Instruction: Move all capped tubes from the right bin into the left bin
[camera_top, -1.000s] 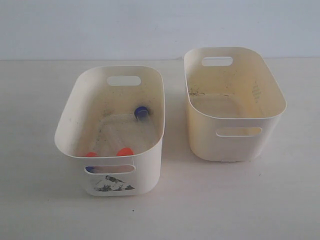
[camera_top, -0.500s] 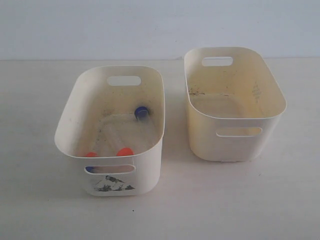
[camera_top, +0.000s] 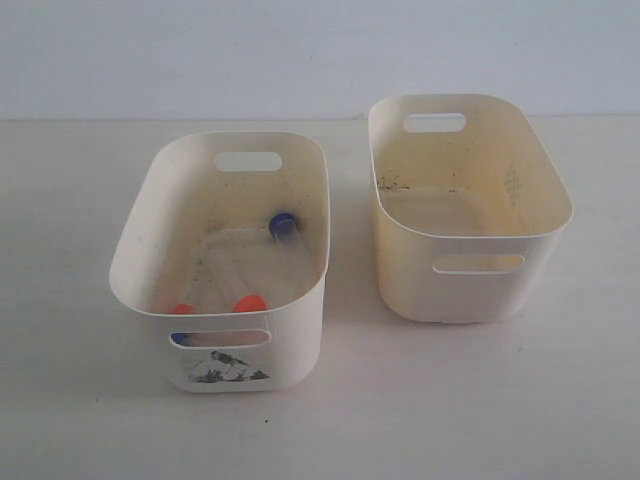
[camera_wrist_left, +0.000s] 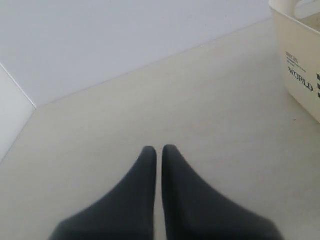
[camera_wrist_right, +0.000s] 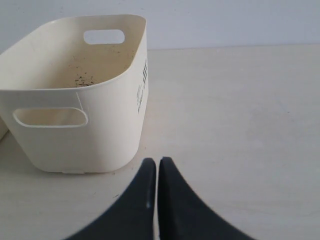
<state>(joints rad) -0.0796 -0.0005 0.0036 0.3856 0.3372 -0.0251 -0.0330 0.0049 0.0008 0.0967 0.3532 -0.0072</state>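
The left bin (camera_top: 300, 330), cream with a dark sticker under its front slot, holds the capped tubes. One blue cap (camera_top: 282, 224) lies near its far right wall, and two orange caps (camera_top: 181, 309) (camera_top: 250, 303) rest against the front wall. A bit of blue (camera_top: 185, 339) shows through the front slot. The plain-fronted right bin (camera_top: 400, 260) shows only specks on its floor. Neither gripper appears in the exterior view. My left gripper (camera_wrist_left: 159, 148) is shut with nothing in it, over bare table. My right gripper (camera_wrist_right: 156, 161) is also shut and holds nothing, well short of the right bin (camera_wrist_right: 100, 140), which stands ahead and to its left.
The corner of a cream bin (camera_wrist_left: 300, 75) with printed lettering shows at the edge of the left wrist view. A pale wall (camera_top: 320, 50) runs behind the table. The bins stand side by side with a narrow gap between them.
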